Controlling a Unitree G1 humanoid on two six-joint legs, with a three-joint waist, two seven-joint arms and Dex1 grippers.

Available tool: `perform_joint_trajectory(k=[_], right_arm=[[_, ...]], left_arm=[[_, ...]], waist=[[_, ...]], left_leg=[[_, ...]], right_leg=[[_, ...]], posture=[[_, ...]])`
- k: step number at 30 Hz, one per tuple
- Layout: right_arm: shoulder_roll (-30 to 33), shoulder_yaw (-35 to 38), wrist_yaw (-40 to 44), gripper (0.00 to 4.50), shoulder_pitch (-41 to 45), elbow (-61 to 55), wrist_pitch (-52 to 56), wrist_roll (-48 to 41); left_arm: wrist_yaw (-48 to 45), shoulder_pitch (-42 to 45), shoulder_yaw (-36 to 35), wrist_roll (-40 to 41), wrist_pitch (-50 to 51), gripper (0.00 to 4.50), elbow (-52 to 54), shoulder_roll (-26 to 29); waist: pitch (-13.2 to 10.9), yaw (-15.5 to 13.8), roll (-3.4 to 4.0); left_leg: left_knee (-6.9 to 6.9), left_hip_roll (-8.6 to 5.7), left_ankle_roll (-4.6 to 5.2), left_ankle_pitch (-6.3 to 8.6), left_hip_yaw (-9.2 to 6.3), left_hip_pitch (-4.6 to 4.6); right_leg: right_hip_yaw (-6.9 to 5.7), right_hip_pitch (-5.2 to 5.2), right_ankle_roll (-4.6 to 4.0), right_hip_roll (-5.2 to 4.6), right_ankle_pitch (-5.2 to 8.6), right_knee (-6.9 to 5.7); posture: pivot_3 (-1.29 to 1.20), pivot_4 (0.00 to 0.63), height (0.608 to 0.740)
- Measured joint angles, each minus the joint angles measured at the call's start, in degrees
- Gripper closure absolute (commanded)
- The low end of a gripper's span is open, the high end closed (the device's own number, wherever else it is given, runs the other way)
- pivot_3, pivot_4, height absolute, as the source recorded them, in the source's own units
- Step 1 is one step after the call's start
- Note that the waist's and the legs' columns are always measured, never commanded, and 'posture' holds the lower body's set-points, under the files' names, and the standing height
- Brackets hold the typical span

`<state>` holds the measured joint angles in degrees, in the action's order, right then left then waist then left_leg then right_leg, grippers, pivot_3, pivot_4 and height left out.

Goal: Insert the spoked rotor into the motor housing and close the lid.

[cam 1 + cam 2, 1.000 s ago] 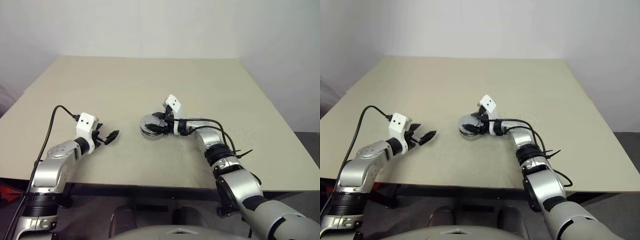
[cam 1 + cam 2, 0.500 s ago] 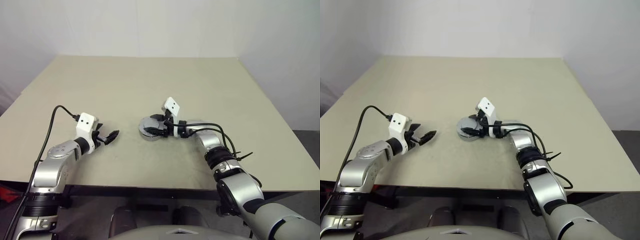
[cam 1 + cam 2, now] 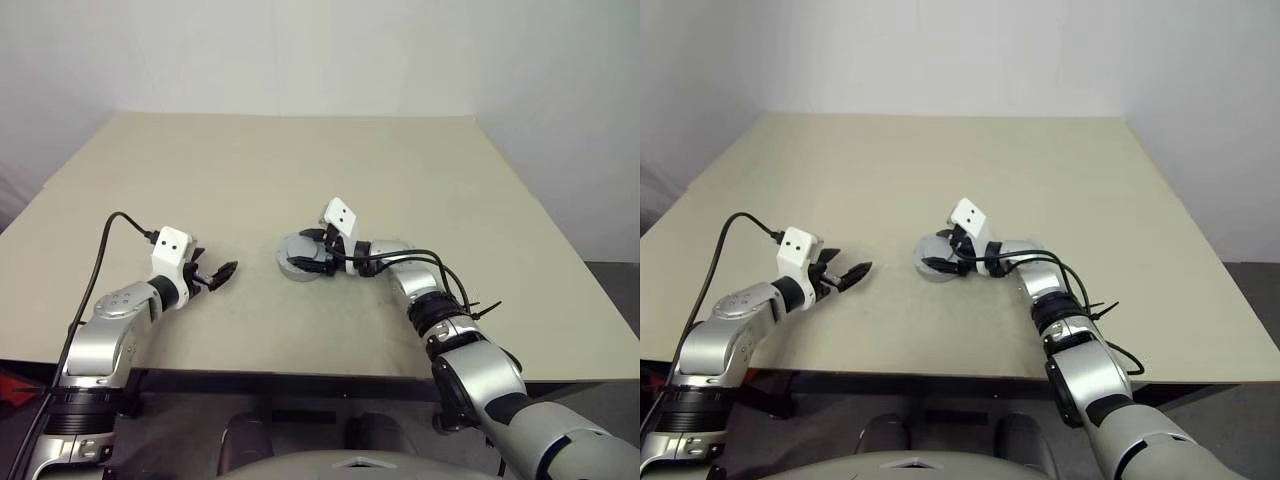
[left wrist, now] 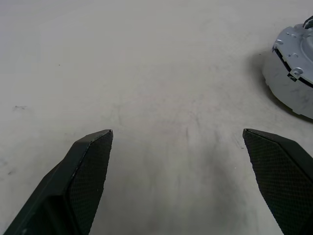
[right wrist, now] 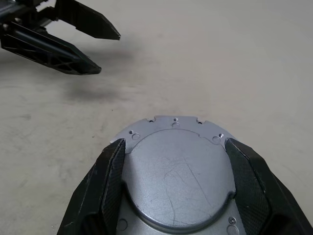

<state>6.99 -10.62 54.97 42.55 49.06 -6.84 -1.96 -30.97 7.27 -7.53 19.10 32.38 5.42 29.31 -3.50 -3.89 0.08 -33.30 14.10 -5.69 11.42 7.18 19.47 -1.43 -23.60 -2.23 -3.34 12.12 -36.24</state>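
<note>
**Right wrist rolls at the closed motor housing**

Rolling slightly since a second ago, the right pincer point(image 5: 178, 161) keeps its place at the motor housing point(image 3: 298, 262), its white camera block now a little lower over it. From the right wrist, the housing's top reads as a flat grey cover plate, the lid point(image 5: 178, 169), seated between the two black fingers, which bracket its rim; whether they press it I cannot tell. No rotor lies loose on the bench point(image 3: 300, 170), so insertion and closing look done, with perhaps only release left. Well apart from the housing, the left pincer point(image 3: 214, 275) hovers spread wide and empty.
</note>
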Motion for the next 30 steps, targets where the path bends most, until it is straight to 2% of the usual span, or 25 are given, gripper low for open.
perform_joint_trajectory(k=[4, 16, 20, 25, 28, 30], right_arm=[[0.32, -0.3, -0.07, 1.38, 0.1, 0.53, -0.17, 0.1], [1.37, -1.74, 0.27, 1.38, 0.57, 0.9, -0.71, 0.33], [1.68, -1.85, 0.23, 1.38, 0.67, 1.08, -0.79, 0.39], [1.8, -2.0, 0.15, 1.38, 0.87, 1.22, -0.78, 0.52], [1.79, -2.42, 0.16, 1.38, 0.97, 1.09, -0.8, 0.52], [1.78, -2.61, 0.18, 1.38, 0.98, 0.96, -0.87, 0.51]], left_arm=[[0.02, -0.31, -0.01, 0.01, 0.03, 0.0, 0.02, 0.0], [0.13, -0.29, -0.1, 0.5, 0.24, 0.0, 0.04, -0.63], [1.09, 1.66, -0.64, 3.03, 2.53, 0.0, 0.16, -3.72], [3.57, 7.56, -1.06, 8.37, 8.89, 0.0, 0.22, -10.63], [4.09, 11.89, -1.86, 13.26, 13.39, 0.62, -0.8, -14.31], [3.92, 14.04, -2.03, 15.14, 15.31, 1.23, -1.64, -14.96]], waist=[[0.0, -0.02, 0.0], [0.03, -0.08, 0.04], [0.05, -0.12, 0.03], [0.05, -0.16, 0.03], [0.05, -0.07, 0.03], [0.07, -0.03, 0.06]], left_leg=[[0.02, -0.02, 0.0, 0.0, 0.0, -0.31], [0.16, -0.08, 0.01, 0.01, -0.01, -0.31], [0.2, -0.16, 0.02, 0.01, -0.01, -0.31], [0.2, -0.19, 0.02, 0.01, -0.01, -0.31], [0.21, -0.19, 0.02, 0.01, -0.01, -0.31], [0.24, -0.19, 0.02, 0.01, -0.01, -0.32]], right_leg=[[0.0, 0.33, 0.05, -0.01, 0.03, 0.03], [0.01, 0.47, 0.05, -0.03, 0.03, 0.34], [0.02, 0.6, 0.05, -0.08, 0.03, 0.53], [0.02, 0.61, 0.05, -0.12, 0.03, 0.52], [0.02, 0.6, 0.05, -0.11, 0.03, 0.51], [0.02, 0.59, 0.05, -0.11, 0.03, 0.52]], posture=[[0.0, 0.0, 0.74], [0.0, 0.0, 0.74], [0.0, 0.0, 0.74], [0.0, 0.0, 0.74], [0.0, 0.0, 0.74], [0.0, 0.0, 0.74]])
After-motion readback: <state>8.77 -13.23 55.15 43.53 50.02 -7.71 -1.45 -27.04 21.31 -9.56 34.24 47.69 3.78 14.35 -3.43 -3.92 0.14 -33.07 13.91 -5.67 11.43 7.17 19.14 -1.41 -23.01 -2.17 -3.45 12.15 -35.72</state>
